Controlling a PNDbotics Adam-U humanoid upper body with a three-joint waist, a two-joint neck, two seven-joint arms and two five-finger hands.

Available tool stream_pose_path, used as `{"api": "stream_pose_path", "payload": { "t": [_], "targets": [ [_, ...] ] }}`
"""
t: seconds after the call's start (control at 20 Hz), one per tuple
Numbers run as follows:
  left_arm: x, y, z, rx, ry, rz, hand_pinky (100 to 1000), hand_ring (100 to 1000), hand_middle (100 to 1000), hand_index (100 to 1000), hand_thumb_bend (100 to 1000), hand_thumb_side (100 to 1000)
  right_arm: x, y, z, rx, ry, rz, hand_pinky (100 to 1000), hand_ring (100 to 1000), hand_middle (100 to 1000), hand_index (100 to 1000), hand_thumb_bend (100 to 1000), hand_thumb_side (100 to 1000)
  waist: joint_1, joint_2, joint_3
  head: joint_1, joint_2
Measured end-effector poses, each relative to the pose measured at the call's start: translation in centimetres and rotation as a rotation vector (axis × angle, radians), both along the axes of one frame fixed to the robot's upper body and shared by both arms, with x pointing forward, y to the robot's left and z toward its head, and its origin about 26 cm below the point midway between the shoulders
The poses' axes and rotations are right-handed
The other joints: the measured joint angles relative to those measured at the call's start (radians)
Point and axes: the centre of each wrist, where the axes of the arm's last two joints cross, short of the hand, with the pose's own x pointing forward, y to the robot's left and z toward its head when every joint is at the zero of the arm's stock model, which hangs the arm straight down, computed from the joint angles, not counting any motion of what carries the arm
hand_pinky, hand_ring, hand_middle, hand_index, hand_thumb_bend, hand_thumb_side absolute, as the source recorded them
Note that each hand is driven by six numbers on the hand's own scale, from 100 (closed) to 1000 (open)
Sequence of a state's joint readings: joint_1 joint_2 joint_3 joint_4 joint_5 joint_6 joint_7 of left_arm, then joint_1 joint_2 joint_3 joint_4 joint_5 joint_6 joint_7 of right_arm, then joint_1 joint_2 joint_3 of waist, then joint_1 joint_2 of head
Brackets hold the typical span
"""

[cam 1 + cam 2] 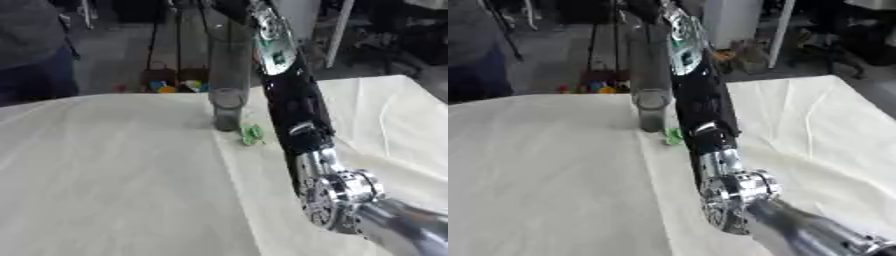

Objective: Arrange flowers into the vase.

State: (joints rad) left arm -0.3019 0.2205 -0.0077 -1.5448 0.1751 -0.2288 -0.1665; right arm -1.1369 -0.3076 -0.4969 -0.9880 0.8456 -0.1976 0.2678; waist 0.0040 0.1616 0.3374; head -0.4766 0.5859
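White cloth covers the table, wrinkled and bare over its whole left half, from nine o'clock round to six. Just left of centre, toward twelve o'clock, stands the vase, a tall clear cylinder, upright, its base resting on the cloth. Nothing that reads as a stem or bloom shows through its wall, and its mouth shows just below the top edge, but I cannot say for certain that it holds nothing. At the vase's foot, toward four o'clock from the base and just beside it, a small green scrap lies on the cloth; it may be a leaf or a bit of a flower, but its shape is too vague to name. Right of that, the right arm rises from five o'clock in the lower corner and stretches up past the vase toward twelve, its black forearm passing close beside the glass. The right hand shows only partly at the top edge, so whether it is released, clenched or grasping a flower cannot be told. The left hand does not show at all. Judging by this, the arranging looks barely under way: no flower is clearly in the vase, and the green piece is on the table.
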Motion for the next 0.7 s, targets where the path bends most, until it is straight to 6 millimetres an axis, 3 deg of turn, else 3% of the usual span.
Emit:
{"api": "stream_pose_path", "payload": {
  "t": [0.55, 0.7],
  "targets": [
    [0.0, 0.0, 0.0, 0.001, 0.002, -0.001, 592, 671, 744, 819, 757, 842, 0.2, -0.7, -1.2, -0.031, 0.064, -0.005, 850, 881, 816, 555, 100, 736, 0.000, 0.000, -0.004, 0.001, 0.000],
    [0.0, 0.0, 0.0, 0.002, 0.002, -0.002, 592, 672, 744, 820, 757, 843, 0.3, -0.8, -1.5, -0.041, 0.080, -0.005, 865, 894, 834, 617, 100, 765, 0.000, 0.000, -0.004, 0.003, 0.000]
  ]
}}
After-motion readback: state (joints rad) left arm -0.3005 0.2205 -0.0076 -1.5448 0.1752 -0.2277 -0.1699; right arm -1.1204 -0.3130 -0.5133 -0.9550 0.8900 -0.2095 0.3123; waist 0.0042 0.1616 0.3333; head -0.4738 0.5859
